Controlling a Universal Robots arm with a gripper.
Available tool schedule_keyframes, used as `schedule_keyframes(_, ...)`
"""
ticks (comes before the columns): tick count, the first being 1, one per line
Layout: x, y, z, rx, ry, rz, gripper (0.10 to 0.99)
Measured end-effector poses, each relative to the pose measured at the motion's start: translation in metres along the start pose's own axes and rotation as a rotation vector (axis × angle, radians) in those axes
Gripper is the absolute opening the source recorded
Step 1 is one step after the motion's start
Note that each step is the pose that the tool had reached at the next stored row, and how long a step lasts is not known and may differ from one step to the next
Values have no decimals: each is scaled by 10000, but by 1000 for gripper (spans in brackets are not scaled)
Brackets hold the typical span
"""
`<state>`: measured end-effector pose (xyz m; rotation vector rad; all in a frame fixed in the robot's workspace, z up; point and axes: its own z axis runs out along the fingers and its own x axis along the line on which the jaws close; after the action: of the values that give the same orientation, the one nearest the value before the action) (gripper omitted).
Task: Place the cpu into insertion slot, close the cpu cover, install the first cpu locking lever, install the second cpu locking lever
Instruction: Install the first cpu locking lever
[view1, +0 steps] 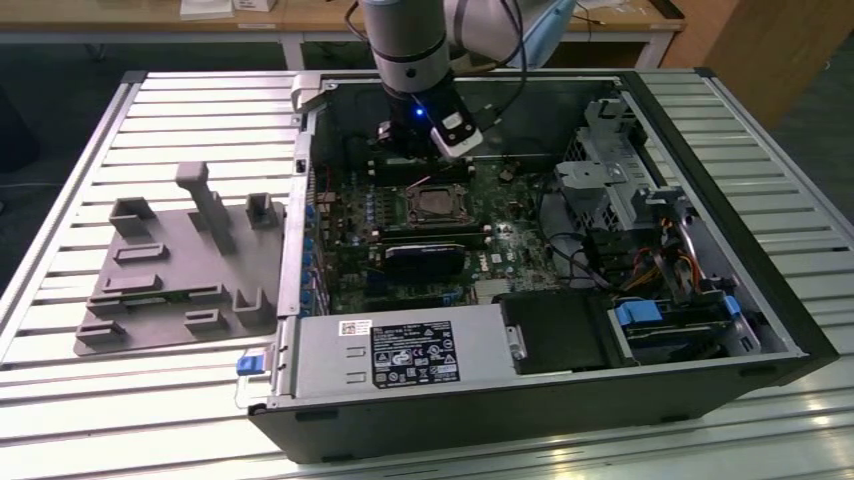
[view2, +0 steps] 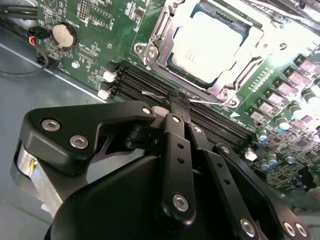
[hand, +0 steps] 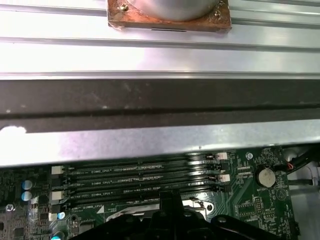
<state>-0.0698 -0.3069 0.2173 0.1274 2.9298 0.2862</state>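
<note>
— Two fingers clenched together; the gripper has its tips touching the lever, just beside the slot.
— And the cpu?
— Seated in the slot, cover down over it. I'd press the lever steadily and squarely, so the tips don't slide off that thin wire.

One arm carries one tool. One open computer case stands on one slatted surface, beside one grey fixture plate. Inside is one green board with one cpu, one cpu cover, eight memory slots and one coin cell.
</note>
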Motion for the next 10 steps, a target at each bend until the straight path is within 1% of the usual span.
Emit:
schedule_keyframes(5, -6, 1, 17, 29, -19, 92, 102)
schedule_keyframes(8, -3, -2, 34, 55, -57, 230, 102)
schedule_keyframes(10, -2, -3, 34, 64, -63, 265, 102)
